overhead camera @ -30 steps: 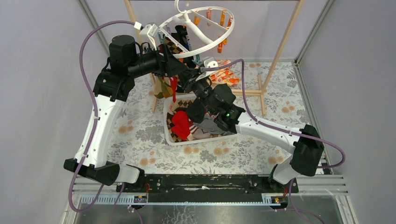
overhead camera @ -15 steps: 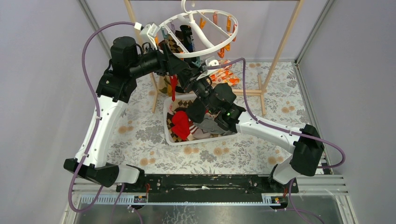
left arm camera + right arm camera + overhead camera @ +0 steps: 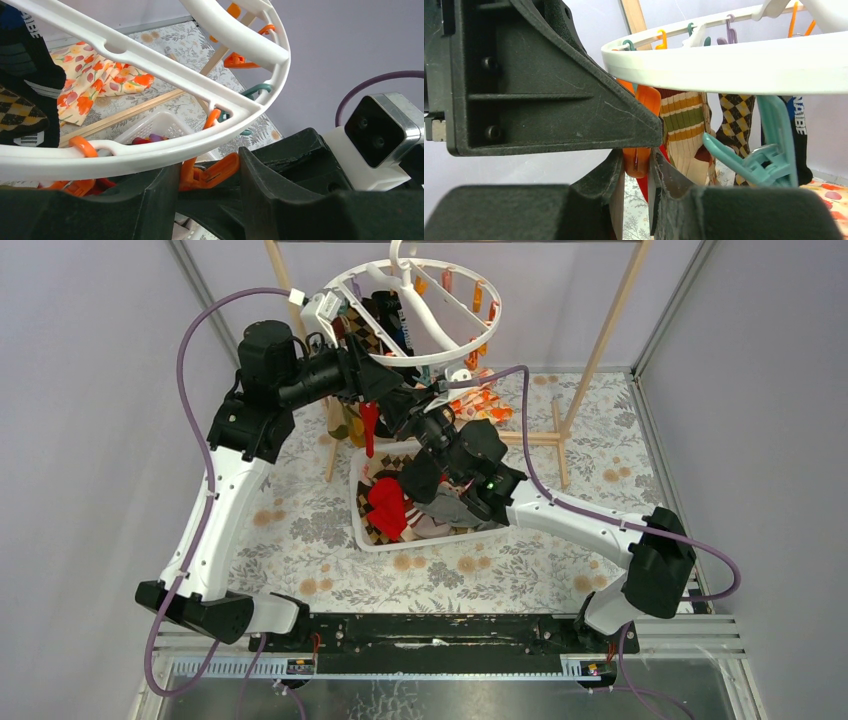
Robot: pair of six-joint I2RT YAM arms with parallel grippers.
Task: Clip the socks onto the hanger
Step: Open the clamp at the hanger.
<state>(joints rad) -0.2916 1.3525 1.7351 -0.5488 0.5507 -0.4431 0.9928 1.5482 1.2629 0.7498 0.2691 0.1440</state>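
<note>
My left gripper (image 3: 207, 166) clamped on an orange clip (image 3: 216, 172) under the hanger (image 3: 150, 152) ring — my right gripper (image 3: 638, 159) pinched on the red sock (image 3: 643, 190) just below it, argyle sock (image 3: 734, 117) hanging alongside, basket (image 3: 400, 543) underneath.

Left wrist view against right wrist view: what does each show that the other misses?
Only left wrist: the white basket and a wooden pole below. Only right wrist: a striped sock hanging, and the red sock between the fingers of the right gripper. Both: the floral cloth, the hanger ring, its orange clips and an argyle sock.
</note>
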